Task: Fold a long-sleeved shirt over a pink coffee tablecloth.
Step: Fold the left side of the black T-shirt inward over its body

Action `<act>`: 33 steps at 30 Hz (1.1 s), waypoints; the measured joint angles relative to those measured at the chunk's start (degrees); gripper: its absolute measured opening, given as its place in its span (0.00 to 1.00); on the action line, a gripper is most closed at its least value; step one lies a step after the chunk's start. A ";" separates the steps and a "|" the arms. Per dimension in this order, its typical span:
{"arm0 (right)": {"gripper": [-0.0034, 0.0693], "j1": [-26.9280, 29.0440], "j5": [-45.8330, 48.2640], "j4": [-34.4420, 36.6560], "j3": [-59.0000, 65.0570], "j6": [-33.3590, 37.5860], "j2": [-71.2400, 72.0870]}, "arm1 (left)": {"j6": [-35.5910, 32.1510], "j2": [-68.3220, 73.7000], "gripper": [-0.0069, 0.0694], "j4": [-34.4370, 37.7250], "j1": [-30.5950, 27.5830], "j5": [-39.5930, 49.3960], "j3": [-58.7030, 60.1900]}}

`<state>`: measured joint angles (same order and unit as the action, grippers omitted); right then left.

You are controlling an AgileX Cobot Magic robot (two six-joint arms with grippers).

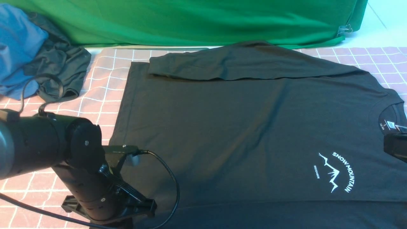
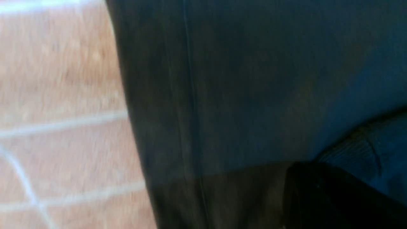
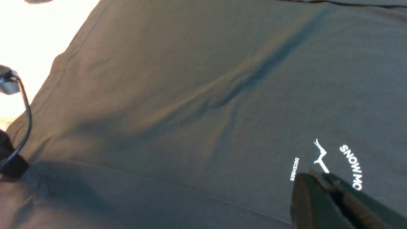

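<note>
White print on the chest of the long-sleeved shirt (image 1: 241,127) read "SNOW MOUNTAIN" (image 1: 345,171) in an arc around a mountain outline, with a small "DECEMBER" (image 1: 316,172) beside it. The white neck label (image 1: 388,124) carried text too small to read. The shirt lay flat on the pink coffee tablecloth (image 1: 98,92), collar toward its right edge, hem toward the left, one sleeve folded across the body along the far side. The right gripper (image 3: 318,176) had its jaws pressed together, tips high above the shirt. The left gripper (image 2: 330,194) sat at the hem near the tablecloth's near edge, close over the fabric, its jaws nearly shut.
</note>
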<state>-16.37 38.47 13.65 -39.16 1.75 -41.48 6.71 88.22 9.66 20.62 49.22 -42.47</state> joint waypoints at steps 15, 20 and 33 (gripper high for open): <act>0.11 0.00 -1.55 0.00 0.00 0.00 0.00 | 1.37 -11.72 0.15 -0.67 0.02 6.17 -12.63; 0.11 0.00 -2.01 0.00 0.00 0.00 0.00 | 3.17 -11.67 0.15 -3.81 0.02 6.22 -19.40; 0.11 0.00 -2.60 0.00 0.00 0.00 0.00 | 6.24 -2.43 0.15 -13.92 0.02 4.32 -31.11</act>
<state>-16.37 35.87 13.65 -39.16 1.75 -41.48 12.95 85.79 -4.25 20.64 53.53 -73.58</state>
